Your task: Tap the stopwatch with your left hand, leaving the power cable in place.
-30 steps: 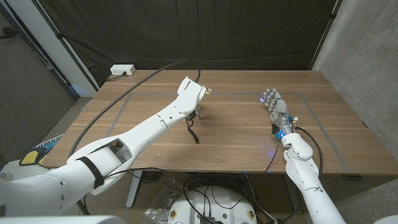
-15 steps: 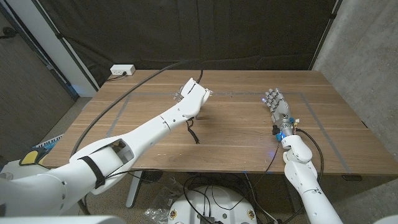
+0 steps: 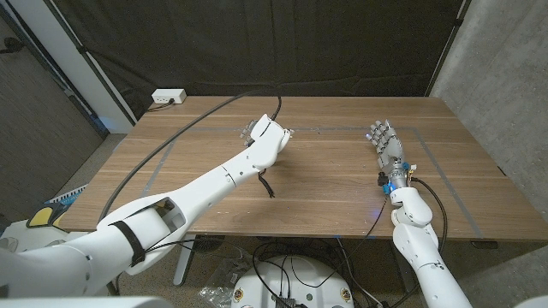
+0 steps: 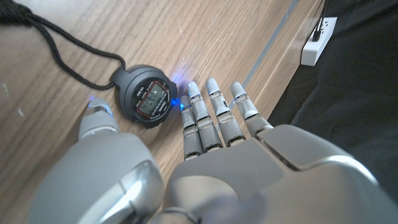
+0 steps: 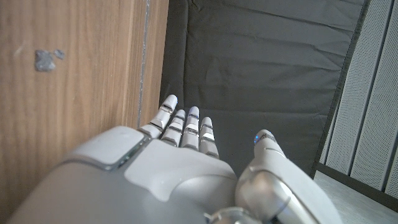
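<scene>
Above the table, on the robot's right side, the right hand waits with nothing in it, its fingers straight and a little apart; it has no part in this step.

The left arm reaches across the middle of the table. The left hand holds nothing, and its fingers are stretched out and slightly spread. In the left wrist view the stopwatch lies face up on the wood, just beside the fingertips, between them and the thumb; whether a fingertip touches its rim I cannot tell. Its black cord runs away from it over the table.

To do the tap well, I think the hand should come down gently with one fingertip on the top of the round case, then lift straight up. A sideways push could slide the stopwatch, because it looks light and the wood is smooth.

Beyond the hand, the power cable is plugged into the white power strip behind the far edge. It lies apart from the stopwatch, so a short vertical move should not disturb it.
</scene>
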Motion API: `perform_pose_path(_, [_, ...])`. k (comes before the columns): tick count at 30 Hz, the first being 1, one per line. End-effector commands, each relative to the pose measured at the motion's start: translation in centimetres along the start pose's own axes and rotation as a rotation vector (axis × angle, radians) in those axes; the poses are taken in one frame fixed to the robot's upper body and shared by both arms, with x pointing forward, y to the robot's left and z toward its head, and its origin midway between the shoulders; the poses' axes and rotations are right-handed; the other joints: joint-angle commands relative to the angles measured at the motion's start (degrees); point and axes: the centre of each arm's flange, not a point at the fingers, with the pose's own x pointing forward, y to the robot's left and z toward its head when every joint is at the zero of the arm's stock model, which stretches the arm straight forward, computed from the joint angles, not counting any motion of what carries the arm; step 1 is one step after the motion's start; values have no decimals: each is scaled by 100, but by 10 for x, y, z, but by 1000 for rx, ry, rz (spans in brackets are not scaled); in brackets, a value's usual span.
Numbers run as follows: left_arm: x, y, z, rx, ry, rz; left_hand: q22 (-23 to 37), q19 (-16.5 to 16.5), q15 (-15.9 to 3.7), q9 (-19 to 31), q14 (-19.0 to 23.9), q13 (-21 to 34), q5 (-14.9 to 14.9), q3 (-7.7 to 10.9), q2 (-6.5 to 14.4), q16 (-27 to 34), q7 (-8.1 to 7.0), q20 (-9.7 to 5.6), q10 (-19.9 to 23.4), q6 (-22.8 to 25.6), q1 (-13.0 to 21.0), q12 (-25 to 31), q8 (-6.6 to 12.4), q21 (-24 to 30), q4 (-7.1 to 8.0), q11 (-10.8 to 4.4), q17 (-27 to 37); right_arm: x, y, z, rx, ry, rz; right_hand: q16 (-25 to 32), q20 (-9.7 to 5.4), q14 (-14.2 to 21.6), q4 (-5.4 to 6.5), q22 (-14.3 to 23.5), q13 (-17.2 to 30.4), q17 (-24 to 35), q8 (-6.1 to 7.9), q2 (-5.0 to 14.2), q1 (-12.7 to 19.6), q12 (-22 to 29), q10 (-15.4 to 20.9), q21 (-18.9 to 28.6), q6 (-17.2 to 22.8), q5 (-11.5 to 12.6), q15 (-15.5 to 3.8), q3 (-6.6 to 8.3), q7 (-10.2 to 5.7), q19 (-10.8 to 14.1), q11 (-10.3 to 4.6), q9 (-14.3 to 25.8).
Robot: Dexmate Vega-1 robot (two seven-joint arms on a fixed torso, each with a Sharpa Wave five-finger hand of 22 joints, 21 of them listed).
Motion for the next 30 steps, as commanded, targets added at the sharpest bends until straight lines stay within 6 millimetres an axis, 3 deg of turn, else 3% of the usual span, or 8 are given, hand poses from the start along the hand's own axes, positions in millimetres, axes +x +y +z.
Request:
perform_pose_path(1, [5,-5,10,7,-35,14,9,142,-557,10,188,5,-15,124,167,19,2,-39,169,185,218,-36,23,55,-47,-52,-32,1,-4,3,-13,-11,-12,42,-25,53,-3,14,14,19,33,6,-59,40,29,-18,62,21,9,-9,14,33,-8,25])
perform_pose_path(4, [5,-4,10,-1,-52,-5,4,220,-660,6,438,-6,-91,209,246,65,-17,-104,406,437,434,-58,82,71,-116,-123,-81,1,-5,4,-15,-16,-19,39,-24,56,-2,15,14,19,32,4,-62,37,27,-23,64,23,10,-13,11,37,-8,25])
perform_pose_path(11, [7,-3,10,3,-52,-21,1,442,-796,-5,960,-19,-291,226,201,142,-26,-184,1019,1033,621,-67,212,126,-148,-223,-175,0,-6,5,-22,-21,-31,35,-25,59,0,15,14,19,24,7,-68,31,19,-32,51,25,11,-17,5,39,-25,25])
perform_pose_path(18, [9,-3,14,13,-58,-25,-2,629,-948,-13,1469,-31,-416,327,210,205,-21,-296,1505,1196,954,-90,177,175,-232,-390,-248,-1,-7,6,-44,-18,-43,30,-23,63,-1,16,14,18,19,7,-70,26,14,-45,44,27,9,-22,5,35,-14,25])
perform_pose_path(21, [10,-5,15,17,-62,-20,-4,686,-981,-8,1610,-41,-472,463,269,162,-2,-351,1654,1342,1298,-158,178,186,-303,-494,-292,-3,-8,7,-52,-21,-53,26,-27,63,-2,16,14,17,17,9,-71,23,11,-53,41,29,10,-24,2,31,-23,25])
perform_pose_path(30, [13,-13,18,6,-89,-19,-5,895,-1003,-3,1902,-60,-623,794,441,42,-53,-535,1969,1685,1982,-302,173,250,-338,-562,-343,-4,-9,11,-72,-25,-62,20,-24,72,-5,16,14,16,15,5,-75,20,12,-69,42,31,11,-33,-10,34,-28,26])
